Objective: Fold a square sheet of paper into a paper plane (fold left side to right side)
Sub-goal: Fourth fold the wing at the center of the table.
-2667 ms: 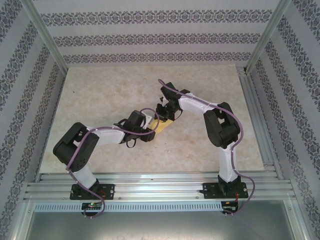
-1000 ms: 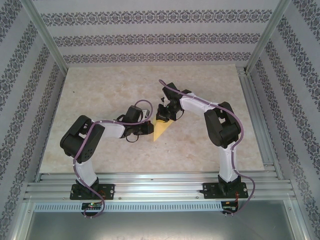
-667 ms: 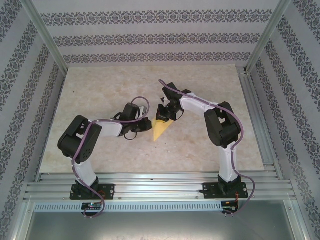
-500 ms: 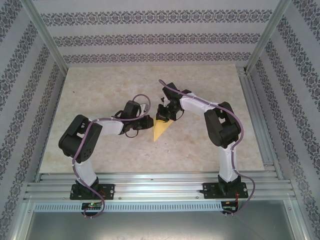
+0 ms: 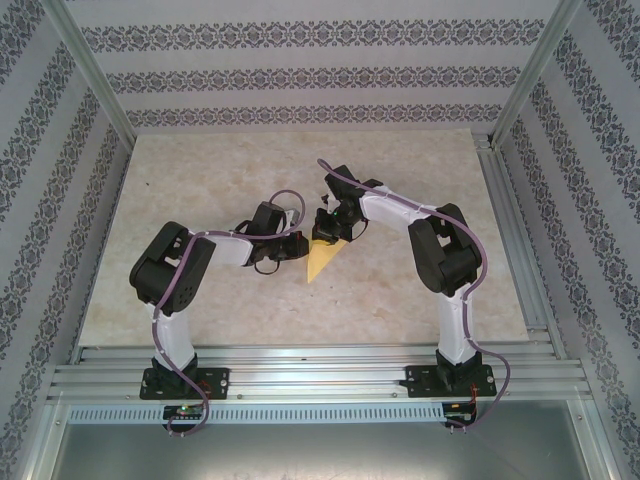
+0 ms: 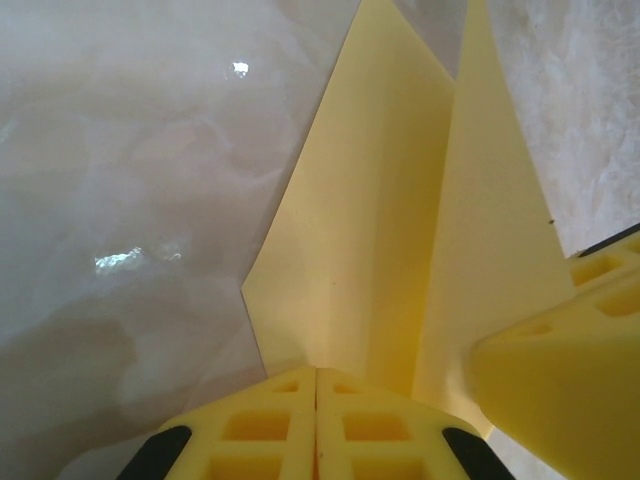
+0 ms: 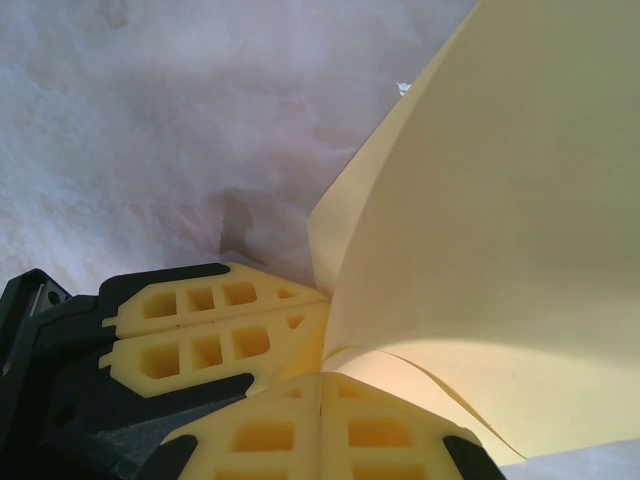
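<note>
The mustard-yellow sheet of paper (image 5: 319, 263) lies folded into a narrow pointed paper plane shape at the table's middle, tip toward the arms. In the left wrist view its creased layers (image 6: 380, 220) run away from my left gripper (image 6: 316, 372). That gripper is shut, with its tips at the paper's wide end. My right gripper (image 7: 320, 376) is also shut, tips down on the paper (image 7: 500, 250), where one flap curls upward. From above, the left gripper (image 5: 299, 246) meets the paper's left edge and the right gripper (image 5: 323, 232) its far end. Both pairs of fingertips stand close together.
The pale marbled table (image 5: 420, 300) has free room all round the paper. Metal rails (image 5: 320, 370) line the near edge and patterned walls (image 5: 300, 75) close in the back and sides.
My left arm has swung its elbow rightward and the left gripper has edged up to the paper's left edge. The right arm and the paper have stayed put.
</note>
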Robot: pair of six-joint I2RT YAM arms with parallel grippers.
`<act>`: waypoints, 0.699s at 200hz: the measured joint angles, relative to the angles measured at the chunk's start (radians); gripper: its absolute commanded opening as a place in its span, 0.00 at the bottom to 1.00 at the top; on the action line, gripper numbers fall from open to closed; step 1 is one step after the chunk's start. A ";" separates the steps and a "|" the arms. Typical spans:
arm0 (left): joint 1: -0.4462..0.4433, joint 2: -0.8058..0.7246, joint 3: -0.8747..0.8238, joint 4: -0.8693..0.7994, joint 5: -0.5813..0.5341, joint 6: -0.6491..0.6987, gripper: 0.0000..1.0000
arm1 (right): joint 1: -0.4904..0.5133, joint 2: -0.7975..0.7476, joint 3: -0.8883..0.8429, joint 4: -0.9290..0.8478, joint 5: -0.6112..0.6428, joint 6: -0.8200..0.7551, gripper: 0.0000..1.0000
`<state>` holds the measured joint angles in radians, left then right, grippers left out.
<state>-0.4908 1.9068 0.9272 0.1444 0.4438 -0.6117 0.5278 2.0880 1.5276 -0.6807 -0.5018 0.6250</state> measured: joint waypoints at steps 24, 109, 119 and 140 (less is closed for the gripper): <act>0.000 0.002 0.004 -0.007 -0.003 0.005 0.08 | 0.000 0.000 0.000 -0.001 0.000 -0.011 0.00; 0.000 0.010 0.023 -0.034 -0.003 0.026 0.07 | -0.020 -0.001 0.000 -0.047 0.008 -0.078 0.00; -0.001 0.011 0.024 -0.034 -0.003 0.027 0.07 | -0.020 -0.002 0.000 -0.055 0.010 -0.080 0.00; -0.001 0.012 0.027 -0.037 -0.003 0.028 0.06 | -0.027 -0.005 0.000 -0.068 0.013 -0.097 0.00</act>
<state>-0.4919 1.9190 0.9543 0.1070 0.4404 -0.5838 0.5011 2.0827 1.5276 -0.7486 -0.4885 0.5282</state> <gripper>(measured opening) 0.069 0.040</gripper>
